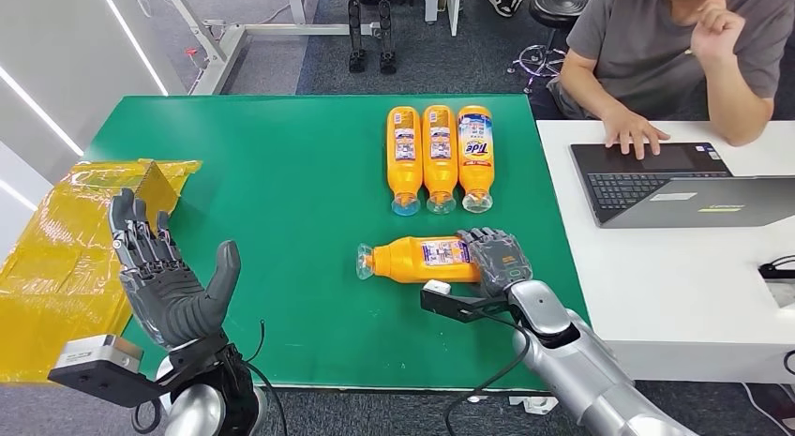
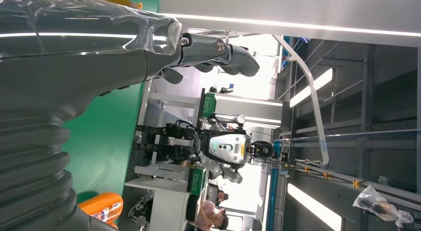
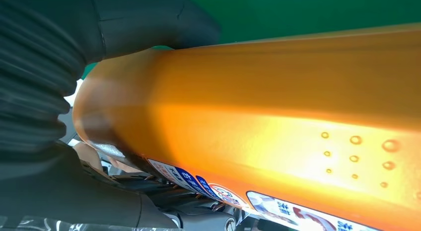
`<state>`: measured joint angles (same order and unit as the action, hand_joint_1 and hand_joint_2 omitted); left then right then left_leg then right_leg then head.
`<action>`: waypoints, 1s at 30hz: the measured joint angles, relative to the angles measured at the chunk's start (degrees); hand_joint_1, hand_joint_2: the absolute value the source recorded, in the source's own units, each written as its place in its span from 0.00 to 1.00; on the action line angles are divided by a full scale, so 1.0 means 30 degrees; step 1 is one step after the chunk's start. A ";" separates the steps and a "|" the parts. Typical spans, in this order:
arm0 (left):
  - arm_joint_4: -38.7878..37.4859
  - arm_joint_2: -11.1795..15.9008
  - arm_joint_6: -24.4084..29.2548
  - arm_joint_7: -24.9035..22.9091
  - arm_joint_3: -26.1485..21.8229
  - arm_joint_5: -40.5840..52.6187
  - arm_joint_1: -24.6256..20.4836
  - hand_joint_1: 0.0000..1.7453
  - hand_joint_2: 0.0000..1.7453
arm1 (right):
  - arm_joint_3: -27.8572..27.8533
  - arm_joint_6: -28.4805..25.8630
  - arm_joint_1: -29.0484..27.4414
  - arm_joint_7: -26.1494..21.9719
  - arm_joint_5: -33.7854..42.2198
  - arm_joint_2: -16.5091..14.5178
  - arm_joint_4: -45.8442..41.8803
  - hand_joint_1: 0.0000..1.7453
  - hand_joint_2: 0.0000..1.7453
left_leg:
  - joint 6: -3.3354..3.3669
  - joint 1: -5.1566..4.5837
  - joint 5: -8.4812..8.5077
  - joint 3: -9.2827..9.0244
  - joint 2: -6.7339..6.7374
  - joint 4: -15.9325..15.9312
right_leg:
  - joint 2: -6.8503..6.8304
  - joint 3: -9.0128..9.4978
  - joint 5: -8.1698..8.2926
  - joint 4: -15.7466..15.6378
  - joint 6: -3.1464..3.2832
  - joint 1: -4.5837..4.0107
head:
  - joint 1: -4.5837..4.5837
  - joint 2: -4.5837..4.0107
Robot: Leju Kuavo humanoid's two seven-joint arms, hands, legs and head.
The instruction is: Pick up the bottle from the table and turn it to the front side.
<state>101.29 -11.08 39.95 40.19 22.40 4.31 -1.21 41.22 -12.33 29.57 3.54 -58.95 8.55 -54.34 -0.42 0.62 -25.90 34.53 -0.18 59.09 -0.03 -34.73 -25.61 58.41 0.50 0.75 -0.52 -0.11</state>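
Right robot hand (image 1: 494,258) grips bottle (image 1: 417,260) base, lying on table (image 1: 281,202).

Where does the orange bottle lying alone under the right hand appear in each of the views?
Head view: orange plastic bottle lying sideways, right hand on its base.
Left wrist view: an orange bottle at one corner, cannot tell which.
Right wrist view: its orange body close up.
Shared landmark: green table.

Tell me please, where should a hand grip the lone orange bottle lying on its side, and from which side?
Grip the wide base end of the lone bottle, coming from the robot's right. It lies flat, its clear cap pointing left, and the right hand already wraps that end. The narrow neck would likely give a poorer hold.
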 joint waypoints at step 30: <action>0.0000 0.0000 0.0000 0.0000 0.0000 0.0000 0.0000 0.00 1.00 | 0.0000 0.0000 0.0000 0.0000 0.0000 0.0000 0.0000 1.00 1.00 | -0.0002 0.0000 -0.0001 0.0059 0.0000 0.0000 | 0.0000 -0.0061 0.0000 0.0001 0.0000 0.0000 | 0.0000 0.0000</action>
<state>101.29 -11.08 39.95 40.19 22.40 4.31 -1.21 41.22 -12.33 29.57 3.54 -58.95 8.55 -54.34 -0.42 0.62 -25.91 34.71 -0.19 59.09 -0.03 -34.92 -25.61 58.42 0.50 0.75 -0.52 -0.11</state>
